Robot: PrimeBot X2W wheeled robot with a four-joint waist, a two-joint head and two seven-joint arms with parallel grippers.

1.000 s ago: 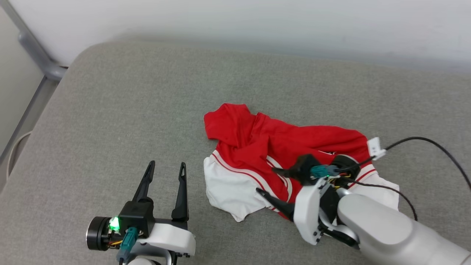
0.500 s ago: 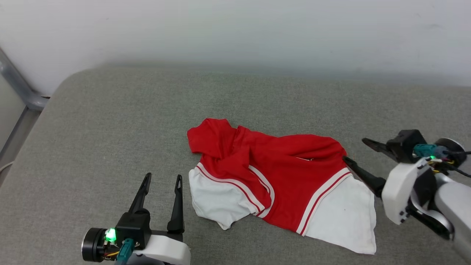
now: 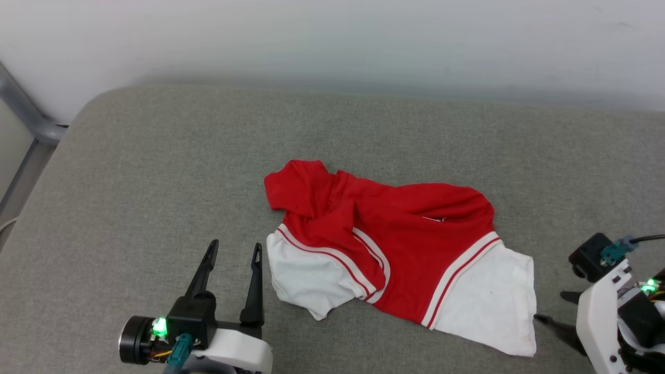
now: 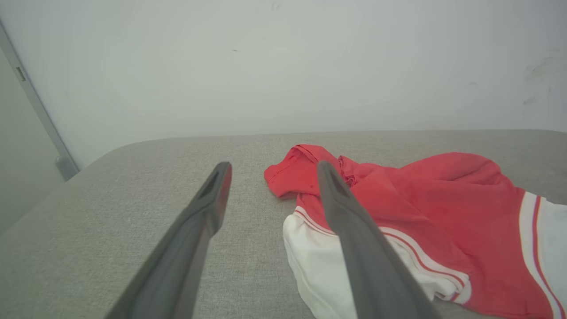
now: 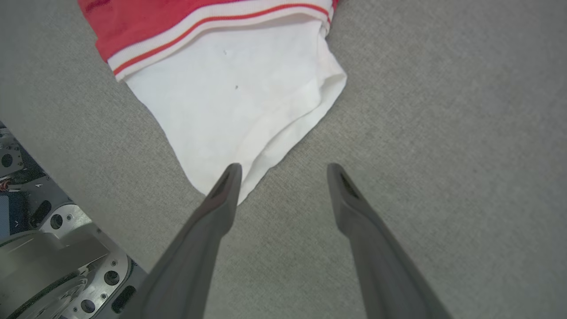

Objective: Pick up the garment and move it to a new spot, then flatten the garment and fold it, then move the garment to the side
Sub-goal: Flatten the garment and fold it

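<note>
Grippers, two, mine. Left gripper (image 3: pixel 236 244), long dark fingers spread wide, empty, stood just beside the crumpled red jersey garment with white sleeves (image 3: pixel 410 244), probably placed to pinch its near sleeve. Right gripper (image 3: pixel 550 306), equally wide, empty, one tip at the other sleeve's corner. Garment, one, lay mid-surface, not yet flattened. Grey woven cushioned surface (image 3: pixel 156 156), one. Pale wall (image 3: pixel 332 36), one, beyond

- grey cushion (image 3: pixel 156 171) bare left, behind and right of the garment (image 3: pixel 410 244)
- wall (image 3: pixel 332 36) closes the far edge; metal rail (image 3: pixel 23 111) at far left corner
</note>
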